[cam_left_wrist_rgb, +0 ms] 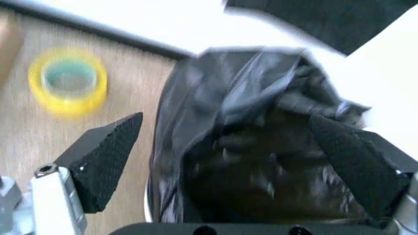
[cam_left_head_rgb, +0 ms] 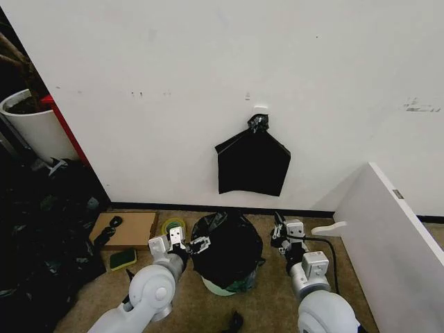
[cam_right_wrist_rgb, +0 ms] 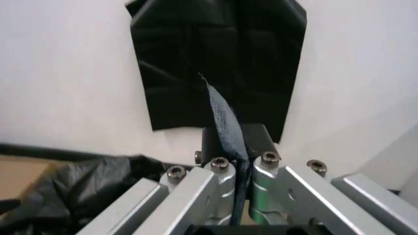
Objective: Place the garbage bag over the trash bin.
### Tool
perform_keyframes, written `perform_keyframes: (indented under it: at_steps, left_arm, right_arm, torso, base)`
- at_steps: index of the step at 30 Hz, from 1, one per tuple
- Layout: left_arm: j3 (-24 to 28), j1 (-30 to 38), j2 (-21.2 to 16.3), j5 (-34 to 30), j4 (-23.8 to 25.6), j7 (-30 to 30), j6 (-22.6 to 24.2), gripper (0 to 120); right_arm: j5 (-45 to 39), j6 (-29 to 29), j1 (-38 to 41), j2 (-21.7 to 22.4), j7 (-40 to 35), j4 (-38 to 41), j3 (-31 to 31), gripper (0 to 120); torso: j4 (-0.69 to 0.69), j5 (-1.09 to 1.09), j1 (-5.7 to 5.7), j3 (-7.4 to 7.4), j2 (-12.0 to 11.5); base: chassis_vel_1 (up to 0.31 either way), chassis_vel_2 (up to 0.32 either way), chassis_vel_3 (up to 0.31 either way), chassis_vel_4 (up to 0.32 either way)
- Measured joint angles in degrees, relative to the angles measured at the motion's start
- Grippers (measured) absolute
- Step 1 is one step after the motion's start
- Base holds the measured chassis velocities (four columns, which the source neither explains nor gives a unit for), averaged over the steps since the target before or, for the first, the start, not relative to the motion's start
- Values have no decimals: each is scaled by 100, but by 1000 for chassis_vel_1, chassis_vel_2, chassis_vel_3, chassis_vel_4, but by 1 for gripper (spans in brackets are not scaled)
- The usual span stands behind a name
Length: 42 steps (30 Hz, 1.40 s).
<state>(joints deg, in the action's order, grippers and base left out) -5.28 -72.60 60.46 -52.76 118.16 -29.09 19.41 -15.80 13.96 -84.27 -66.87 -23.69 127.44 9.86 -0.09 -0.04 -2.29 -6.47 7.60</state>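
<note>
Head view: garbage bag [cam_left_head_rgb: 227, 248] sits on the floor by the wall, a glossy, crinkled black heap draped over the trash bin [cam_left_head_rgb: 219, 286]; just a sliver of white shows under its lower edge. Left gripper [cam_left_head_rgb: 199, 244] is at the bag's left side, fingers spread, touching or just beside the plastic; can't tell which. Right gripper [cam_left_head_rgb: 279, 234] is beside the bag's right side. On the wall above hangs a flat black bag [cam_left_head_rgb: 252, 165] with a knotted top. Left of the bin: yellow tape roll [cam_left_head_rgb: 173, 225], cardboard sheet [cam_left_head_rgb: 127, 229], sponge [cam_left_head_rgb: 123, 259]. White potted planter [cam_left_head_rgb: 36, 127] far left, white board [cam_left_head_rgb: 392, 239] right.

Left wrist view: left gripper [cam_left_wrist_rgb: 238, 164] is wide open, both black pads either side of the bag [cam_left_wrist_rgb: 255, 147], nothing clamped. Bag mouth is bunched and folded, dark hollow inside. Tape roll [cam_left_wrist_rgb: 68, 81] on the carpet nearby.

Right wrist view: right gripper [cam_right_wrist_rgb: 232, 142] is closed, pinching a thin strip of fuzzy dark-grey material that sticks up between the fingers. Bag [cam_right_wrist_rgb: 78, 188] lies off to one side; wall bag [cam_right_wrist_rgb: 219, 61] behind.
</note>
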Motion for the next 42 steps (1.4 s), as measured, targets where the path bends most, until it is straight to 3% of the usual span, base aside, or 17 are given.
perform_keyframes:
  at_steps: [1,3,6,9,10,15,17,21,25,30,32,36,42]
  left_arm:
    - [-21,-120,-24,512,17,228,-284,100]
    - [-33,-195,-35,834,20,365,-490,100]
    - [-100,-751,38,2406,75,896,-1578,100]
    - [-132,-1367,232,3175,121,1117,-2326,100]
    - [-132,-1367,232,3175,121,1117,-2326,100]
    - [-454,-2099,589,4047,113,1320,-3324,100]
    - [-532,-2167,641,4115,132,1338,-3409,100]
    - [-1141,-2462,911,4438,233,1384,-3909,100]
    - [-1408,-2519,900,4351,278,1379,-3949,100]
    - [-1545,-2624,897,4264,411,1379,-3943,100]
    - [-1543,-2637,905,4269,425,1379,-3938,100]
    - [-1520,-2714,974,4291,554,1364,-3888,100]
    - [-1517,-2779,979,4291,634,1362,-3862,100]
  right_arm:
    - [29,-150,-46,-62,84,-26,28,0]
    - [49,-245,-73,-108,144,-47,54,0]
    - [298,-812,-186,-469,584,-201,228,0]
    - [473,-1278,-286,-752,876,-272,319,0]
    - [473,-1278,-286,-752,876,-272,319,0]
    - [727,-1734,-482,-956,1080,-313,412,0]
    - [767,-1758,-498,-959,1080,-321,427,0]
    - [884,-1876,-657,-1003,963,-367,656,0]
    - [914,-1957,-833,-1053,958,-366,753,1]
    - [1211,-2174,-1059,-1204,976,-377,824,23]
    - [1240,-2195,-1078,-1224,980,-382,836,25]
    - [1506,-2334,-1182,-1350,989,-398,892,45]
    - [1650,-2357,-1307,-1414,983,-337,898,62]
  torso:
    - [-1,1,0,0,0]
    - [0,0,0,0,0]
    - [0,2,0,0,0]
    - [-1,0,0,1,0]
    - [-1,0,0,1,0]
    - [0,0,0,0,0]
    - [0,1,0,0,0]
    - [0,2,0,0,0]
    - [0,1,0,0,0]
    - [0,0,0,0,0]
    - [-1,1,0,0,0]
    - [0,1,0,0,0]
    - [0,1,0,0,0]
  base:
    - [0,0,0,0]
    - [0,0,0,0]
    - [0,0,0,0]
    - [0,0,0,0]
    - [0,0,0,0]
    - [0,0,0,0]
    - [0,0,0,0]
    - [0,0,0,0]
    - [0,0,0,0]
    - [0,0,0,0]
    - [0,0,0,0]
    - [0,0,0,0]
    - [0,0,0,0]
